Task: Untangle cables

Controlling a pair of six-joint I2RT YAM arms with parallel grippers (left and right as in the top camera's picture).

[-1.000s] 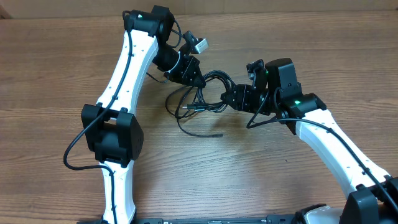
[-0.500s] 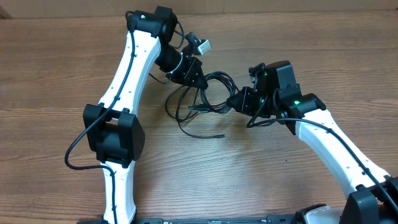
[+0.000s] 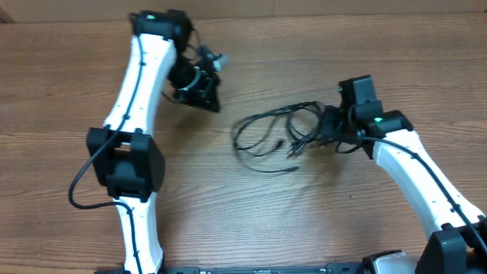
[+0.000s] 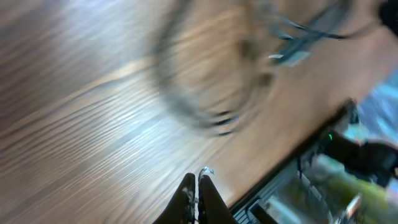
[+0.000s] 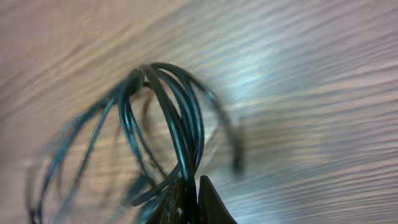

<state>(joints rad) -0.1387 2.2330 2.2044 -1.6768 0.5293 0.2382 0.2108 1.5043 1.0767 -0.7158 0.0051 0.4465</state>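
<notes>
The cables (image 3: 281, 113) hang as a loose bundle of thin black loops above the wooden table (image 3: 251, 213), right of centre. My right gripper (image 3: 323, 129) is shut on the bundle's right end. In the right wrist view several strands of the cables (image 5: 180, 118) run down between the closed fingers of that gripper (image 5: 191, 186). My left gripper (image 3: 207, 97) is at the upper left, shut and well apart from the bundle. The left wrist view shows this gripper (image 4: 197, 182) with its fingers pressed together and no cable between them, and the cables (image 4: 211, 121) blurred ahead.
The white left arm (image 3: 129, 99) runs down the left side and the white right arm (image 3: 418, 175) crosses the lower right. Dark robot base hardware (image 3: 304, 268) lines the table's front edge. In the left wrist view, equipment (image 4: 336, 168) shows beyond the table edge.
The right gripper has shut on the bundle and dragged it to the right. The left gripper has swung left, away from the cables, and the loops have spread flatter.
</notes>
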